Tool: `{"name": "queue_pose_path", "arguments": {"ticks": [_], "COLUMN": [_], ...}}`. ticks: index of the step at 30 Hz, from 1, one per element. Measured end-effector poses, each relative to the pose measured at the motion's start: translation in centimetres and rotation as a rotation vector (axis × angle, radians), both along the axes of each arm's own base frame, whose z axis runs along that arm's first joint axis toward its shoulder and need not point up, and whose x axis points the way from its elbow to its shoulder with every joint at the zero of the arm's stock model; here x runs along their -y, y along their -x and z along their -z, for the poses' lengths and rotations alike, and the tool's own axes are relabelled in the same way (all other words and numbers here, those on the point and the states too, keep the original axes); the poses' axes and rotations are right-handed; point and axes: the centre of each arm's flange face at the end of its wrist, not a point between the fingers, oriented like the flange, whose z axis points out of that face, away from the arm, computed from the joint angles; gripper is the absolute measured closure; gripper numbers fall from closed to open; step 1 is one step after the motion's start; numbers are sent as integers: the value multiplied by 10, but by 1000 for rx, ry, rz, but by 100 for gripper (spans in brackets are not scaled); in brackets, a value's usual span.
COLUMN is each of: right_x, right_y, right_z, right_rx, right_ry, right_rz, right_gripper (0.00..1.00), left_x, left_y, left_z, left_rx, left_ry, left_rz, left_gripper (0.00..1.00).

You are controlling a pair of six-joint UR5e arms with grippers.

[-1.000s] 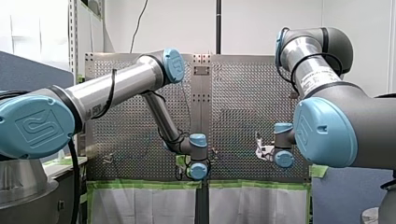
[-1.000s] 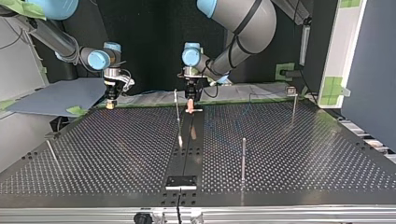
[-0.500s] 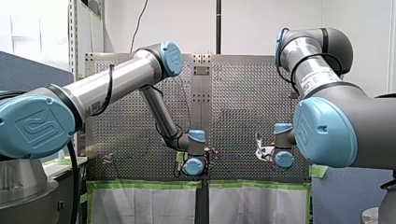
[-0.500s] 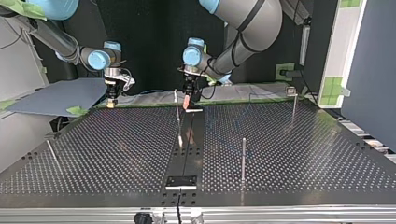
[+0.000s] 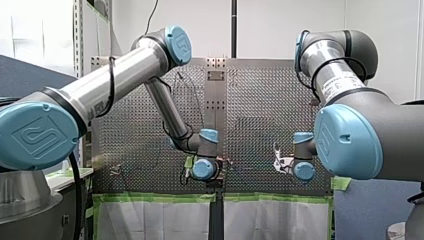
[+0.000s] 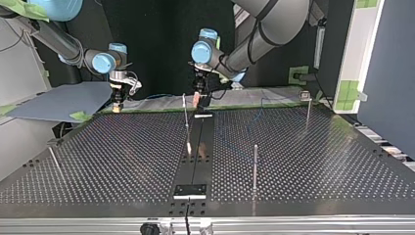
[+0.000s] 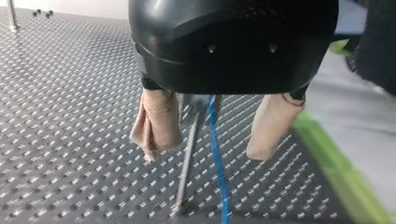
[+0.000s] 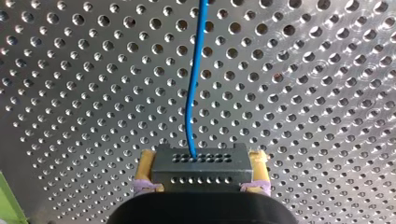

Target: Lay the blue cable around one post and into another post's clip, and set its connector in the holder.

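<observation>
Kim: What have your right fingers got?

Me: My right fingers [image 8: 145,165] are clamped on the connector [image 8: 198,173] — a dark metal block with rows of small holes, a yellow pad against each side. The blue cable [image 8: 190,88] leaves the block's face midway between the pads. It runs straight ahead of the fingers over the perforated panel [image 8: 303,93]. Whether it touches the panel there, I cannot tell.

Kim: And the left?

Me: My left fingers [image 7: 156,123] stand wide apart and grip nothing. Their pads are beige. The cable comes down through the gap between them, touching neither pad, and reaches the panel ahead of the tips. A thin metal post [image 7: 187,163] stands in the same gap, just beside the cable, with its foot on the panel ahead of the fingertips. Whether the cable sits in a clip on that post, I cannot tell. Outside the gap, beside one pad, lies a green strip [image 7: 336,177], blurred.

Kim: How do the two sets stand to each other?

Me: In the top view both hang at the panel's edge nearest the arms, well apart — my left fingers just beside the thin post's upper end. A second post [image 6: 255,165] and a third post [image 6: 307,108] stand out from the panel. Both are well ahead of my left fingers and apart from each other.
</observation>
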Motion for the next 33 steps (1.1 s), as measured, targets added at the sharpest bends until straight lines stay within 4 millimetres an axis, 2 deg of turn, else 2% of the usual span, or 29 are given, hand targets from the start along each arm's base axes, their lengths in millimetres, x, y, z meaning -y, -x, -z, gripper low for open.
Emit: {"name": "queue_pose_path", "arguments": {"ticks": [7, 16, 22, 33], "right_x": [0, 0, 0, 1], "right_y": [1, 1, 1, 0], "right_z": [0, 0, 0, 0], "right_rx": [4, 5, 6, 12], "right_ry": [-1, -2, -1, 3], "right_rz": [1, 1, 1, -6], "right_gripper": [100, 100, 100, 100], "left_x": [6, 3, 10, 24], "left_y": [25, 52, 59, 57], "left_z": [0, -22, -39, -46], "left_rx": [-60, -116, -114, -66], "left_ry": [-45, -76, -62, 26], "left_rz": [31, 69, 106, 149], "left_gripper": [0, 0, 0, 0]}}
